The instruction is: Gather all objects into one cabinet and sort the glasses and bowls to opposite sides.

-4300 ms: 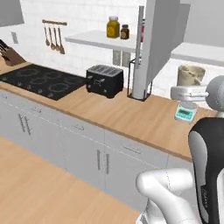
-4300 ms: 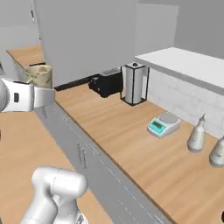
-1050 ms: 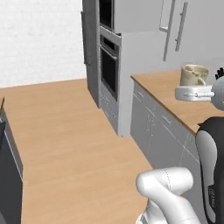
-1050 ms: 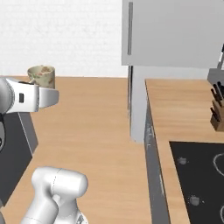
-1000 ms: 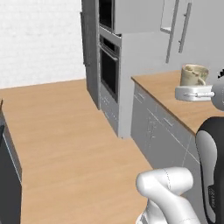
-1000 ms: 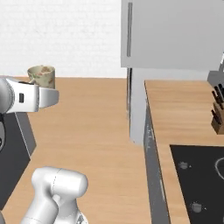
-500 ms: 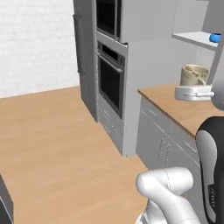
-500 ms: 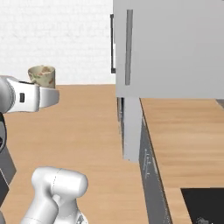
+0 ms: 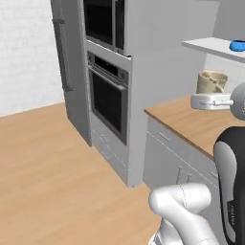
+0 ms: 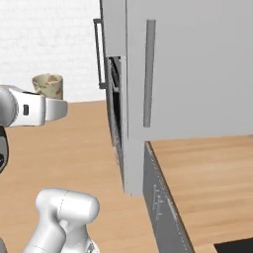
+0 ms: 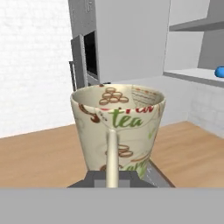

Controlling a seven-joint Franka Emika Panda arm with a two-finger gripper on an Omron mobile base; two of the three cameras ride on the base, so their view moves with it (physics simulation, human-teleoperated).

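Up close, the claw [image 11: 112, 177] grips the cream mug [image 11: 118, 127], whose "tea" lettering the base views blur.

I see a tall grey oven column [image 9: 112, 91] with a dark-glassed wall oven [image 9: 106, 103] set in it. Just beside it runs a wooden countertop [image 9: 189, 122] over grey base cabinets [image 9: 167, 158]. The floor [image 9: 43, 177] is pale wood, and a white brick wall [image 9: 26, 52] stands behind.
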